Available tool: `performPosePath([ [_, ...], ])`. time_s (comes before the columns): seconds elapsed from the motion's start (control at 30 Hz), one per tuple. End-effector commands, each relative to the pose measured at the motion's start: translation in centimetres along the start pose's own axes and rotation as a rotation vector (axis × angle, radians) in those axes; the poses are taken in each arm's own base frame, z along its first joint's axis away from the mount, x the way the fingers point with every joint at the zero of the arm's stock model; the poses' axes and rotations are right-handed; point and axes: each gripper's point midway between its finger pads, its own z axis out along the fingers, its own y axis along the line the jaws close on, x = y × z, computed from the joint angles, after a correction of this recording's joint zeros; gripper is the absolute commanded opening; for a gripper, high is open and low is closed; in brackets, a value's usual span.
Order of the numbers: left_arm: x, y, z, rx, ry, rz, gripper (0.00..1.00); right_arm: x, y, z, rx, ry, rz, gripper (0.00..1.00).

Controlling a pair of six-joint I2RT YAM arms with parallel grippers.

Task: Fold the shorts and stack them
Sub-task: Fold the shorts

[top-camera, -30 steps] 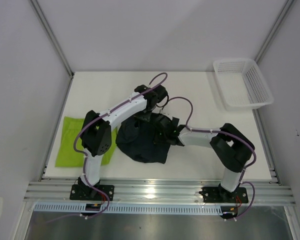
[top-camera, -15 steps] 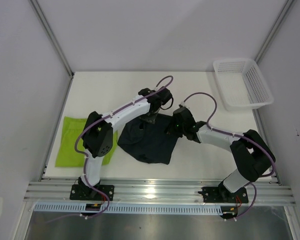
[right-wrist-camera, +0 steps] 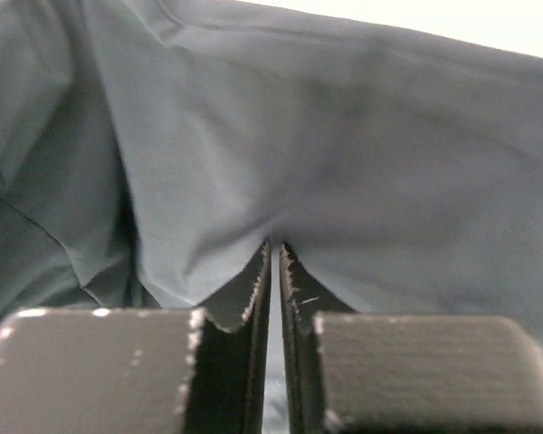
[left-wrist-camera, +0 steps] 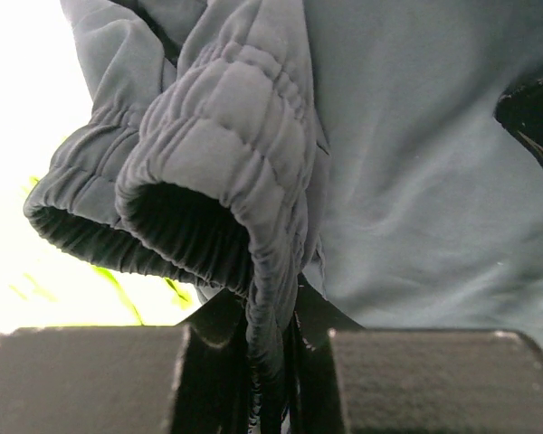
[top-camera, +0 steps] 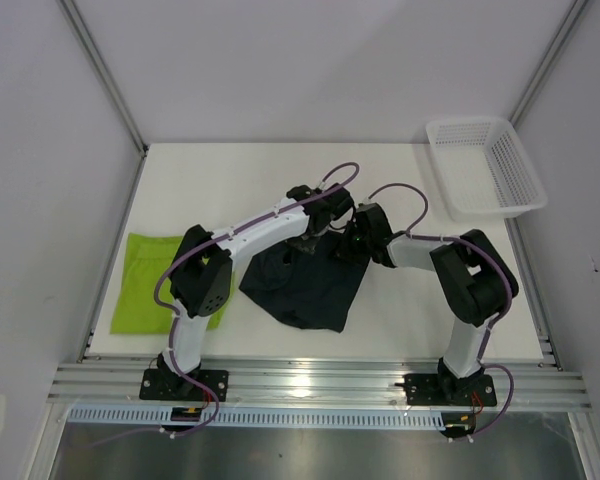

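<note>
Dark shorts [top-camera: 298, 290] lie rumpled in the middle of the desk [top-camera: 410, 320], their far edge pinched by both end effectors. The left end effector [left-wrist-camera: 271, 316] is clamped narrowly on the gathered waistband. The right end effector [right-wrist-camera: 276, 262], just beside it, is clamped on smooth fabric. Green shorts [top-camera: 145, 280] lie flat, well to the left of both.

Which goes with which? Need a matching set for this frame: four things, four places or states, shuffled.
Things:
1. green shorts
2. basket
3. left claw
4. right claw

Places or states:
A. shut on smooth fabric of the dark shorts
B. lying flat at the left edge of the table
C. shut on the gathered elastic band of the dark shorts
D. at the table's far right corner

Pairs: 1-B, 2-D, 3-C, 4-A
</note>
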Motion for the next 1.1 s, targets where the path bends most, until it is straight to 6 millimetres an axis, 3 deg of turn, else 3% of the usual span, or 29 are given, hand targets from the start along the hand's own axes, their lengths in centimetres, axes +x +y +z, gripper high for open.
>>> performPosePath([
  [0.0,-0.4,1.0,-0.7,-0.037,-0.034,0.013,0.01,-1.7,3.4,0.5,-0.172,-0.001,0.012,0.08],
  [0.4,-1.6,3.1,-3.6,-0.071,-0.086,0.024,0.01,-3.5,8.1,0.3,-0.436,-0.009,0.048,0.04],
  [0.53,-1.7,3.9,-4.7,-0.083,-0.115,0.017,0.01,-3.5,9.0,1.6,-0.499,0.039,0.079,0.03],
  [0.73,-1.9,4.7,-5.8,-0.093,-0.136,0.009,0.00,-3.3,8.3,4.8,-0.487,0.083,0.107,0.03],
  [0.8,-1.9,4.5,-5.9,-0.086,-0.137,0.019,0.00,-2.8,7.2,6.1,-0.441,0.103,0.125,0.02],
  [1.07,-1.4,3.3,-5.8,-0.111,-0.123,0.091,0.00,-2.4,5.3,7.5,-0.355,0.121,0.145,0.01],
])
